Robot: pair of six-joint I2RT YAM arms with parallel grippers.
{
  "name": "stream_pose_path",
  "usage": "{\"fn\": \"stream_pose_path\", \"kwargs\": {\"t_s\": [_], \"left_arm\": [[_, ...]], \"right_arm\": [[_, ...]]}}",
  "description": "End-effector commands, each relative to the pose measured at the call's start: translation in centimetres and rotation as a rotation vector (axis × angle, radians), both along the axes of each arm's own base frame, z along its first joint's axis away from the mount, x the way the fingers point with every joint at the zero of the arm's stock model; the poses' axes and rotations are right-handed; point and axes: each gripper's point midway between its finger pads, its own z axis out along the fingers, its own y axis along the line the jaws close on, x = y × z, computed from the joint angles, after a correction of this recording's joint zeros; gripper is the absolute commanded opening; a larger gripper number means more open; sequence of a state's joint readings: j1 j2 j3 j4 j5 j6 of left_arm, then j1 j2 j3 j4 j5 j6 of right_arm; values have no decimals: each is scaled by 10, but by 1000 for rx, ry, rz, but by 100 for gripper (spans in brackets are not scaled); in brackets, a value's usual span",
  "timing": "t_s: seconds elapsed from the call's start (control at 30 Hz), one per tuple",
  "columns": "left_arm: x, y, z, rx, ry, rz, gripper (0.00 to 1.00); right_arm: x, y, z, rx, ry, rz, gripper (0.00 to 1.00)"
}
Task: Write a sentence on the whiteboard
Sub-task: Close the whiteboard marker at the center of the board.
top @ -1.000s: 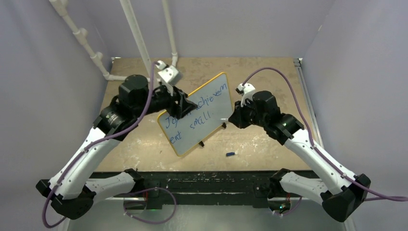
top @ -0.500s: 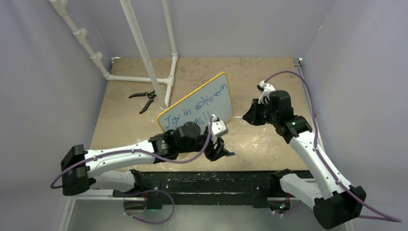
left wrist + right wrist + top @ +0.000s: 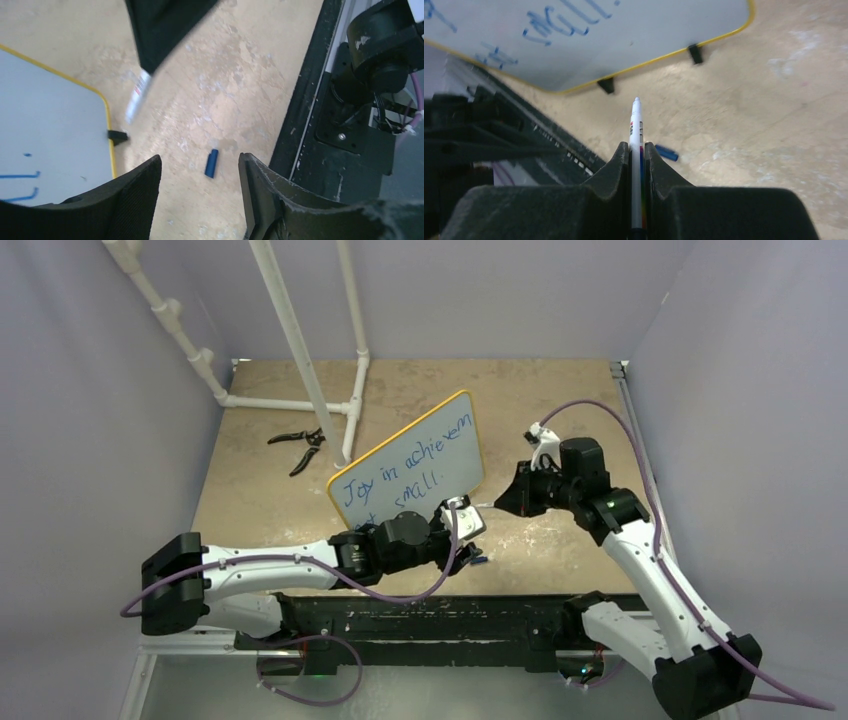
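R gripper (image 3: 636, 148) pinches marker (image 3: 636, 122) beside whiteboard (image 3: 659, 35); L gripper (image 3: 199, 160) spread over blue cap (image 3: 211, 163).

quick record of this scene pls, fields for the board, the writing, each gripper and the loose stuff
whiteboard: yellow-rimmed, turned at an angle on the table
sentence: blue, two slanted lines, "Joy in achievem" above "small."; start of the lower line is hidden
right gripper: shut on marker, uncapped tip just off the board's edge
left gripper: open, empty, above blue cap
blue cap: lying loose near the table's front edge, apart from the board
pliers: far left, beside white pipes
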State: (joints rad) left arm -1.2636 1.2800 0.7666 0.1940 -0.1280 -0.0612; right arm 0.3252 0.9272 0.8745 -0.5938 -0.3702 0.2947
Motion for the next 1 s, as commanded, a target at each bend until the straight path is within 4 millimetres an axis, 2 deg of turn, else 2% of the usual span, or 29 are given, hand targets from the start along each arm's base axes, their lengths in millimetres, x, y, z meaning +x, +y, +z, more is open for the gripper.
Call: {"fn": "stream_pose_path", "kwargs": {"t_s": [0.0, 0.17, 0.33, 0.5, 0.67, 0.83, 0.9, 0.97], "left_arm": [[15, 0, 45, -29, -150, 15, 58], [7, -8, 41, 13, -163, -63, 62], [8, -13, 45, 0, -162, -67, 62], [8, -13, 46, -12, -164, -62, 56], [6, -13, 37, 15, -145, -69, 36], [3, -11, 23, 46, -106, -76, 0], [3, -8, 22, 31, -91, -53, 0], [5, -5, 24, -15, -59, -10, 0]], "right_arm": [[-48, 32, 3, 142, 73, 308, 0], [-64, 40, 20, 203, 47, 407, 0], [-69, 45, 31, 230, 38, 462, 0], [-72, 48, 32, 237, 41, 489, 0], [-75, 52, 40, 253, 23, 517, 0], [-77, 57, 53, 298, -10, 557, 4], [-76, 59, 58, 316, -24, 560, 10], [-73, 61, 60, 333, -29, 542, 26]]}}
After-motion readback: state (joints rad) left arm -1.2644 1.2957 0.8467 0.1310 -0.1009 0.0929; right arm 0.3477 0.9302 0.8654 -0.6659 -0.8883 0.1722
